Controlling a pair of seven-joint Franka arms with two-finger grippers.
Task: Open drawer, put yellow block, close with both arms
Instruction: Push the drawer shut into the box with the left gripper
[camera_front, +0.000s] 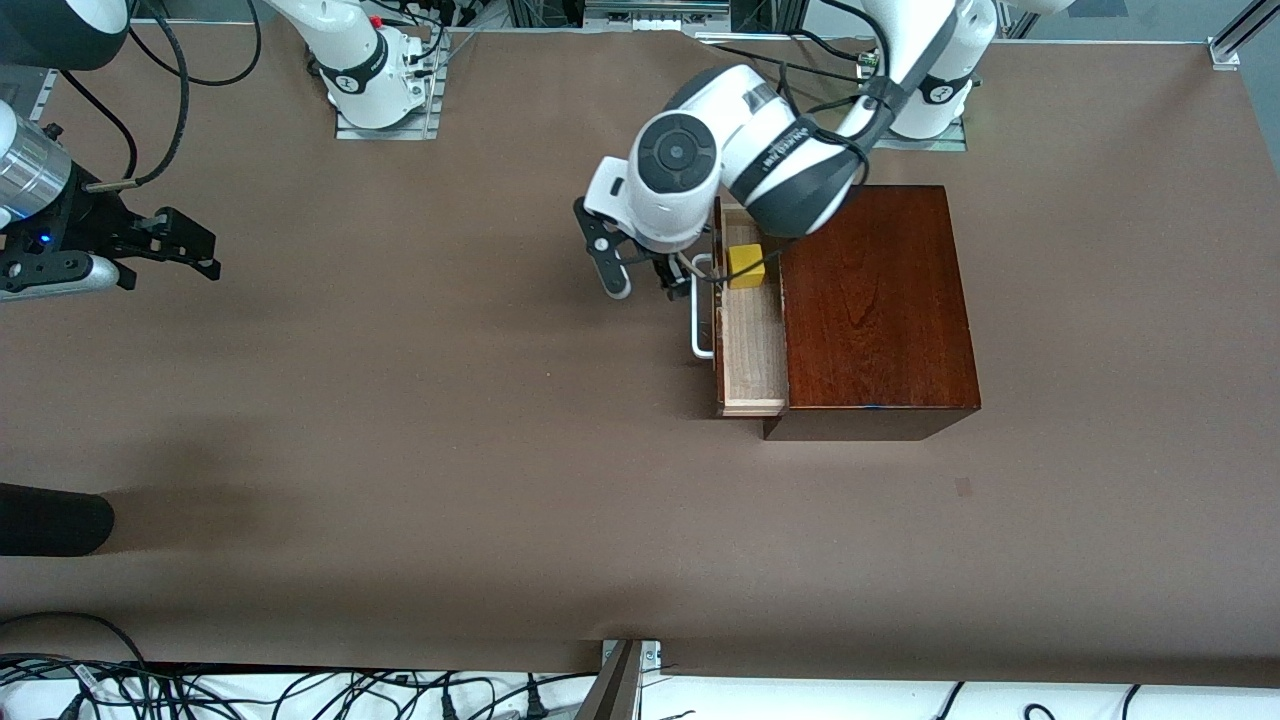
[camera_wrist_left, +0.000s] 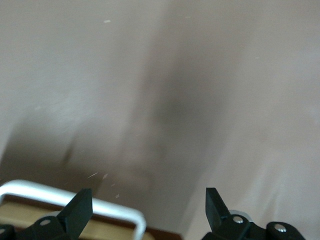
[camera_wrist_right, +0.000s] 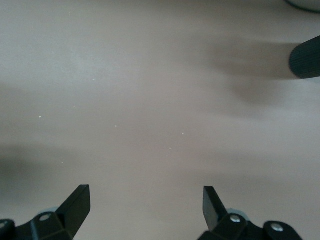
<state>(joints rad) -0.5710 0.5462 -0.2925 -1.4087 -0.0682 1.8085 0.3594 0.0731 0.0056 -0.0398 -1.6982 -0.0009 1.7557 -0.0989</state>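
Note:
The drawer (camera_front: 752, 345) stands pulled out of the dark mahogany box (camera_front: 875, 300), its pale wood lining showing. The yellow block (camera_front: 745, 267) lies in the drawer at the end farther from the front camera. The white bar handle (camera_front: 699, 335) runs along the drawer front. My left gripper (camera_front: 643, 278) is open and empty, just off the handle's end; in the left wrist view (camera_wrist_left: 147, 200) the handle (camera_wrist_left: 75, 199) reaches in between the fingers without being held. My right gripper (camera_front: 188, 246) is open and empty over bare table at the right arm's end, as the right wrist view (camera_wrist_right: 146, 197) also shows.
A black rounded object (camera_front: 50, 522) juts in at the table edge at the right arm's end, nearer the front camera; it also shows in the right wrist view (camera_wrist_right: 306, 60). Brown tabletop (camera_front: 450, 420) spreads between the two grippers. Cables lie along the front edge.

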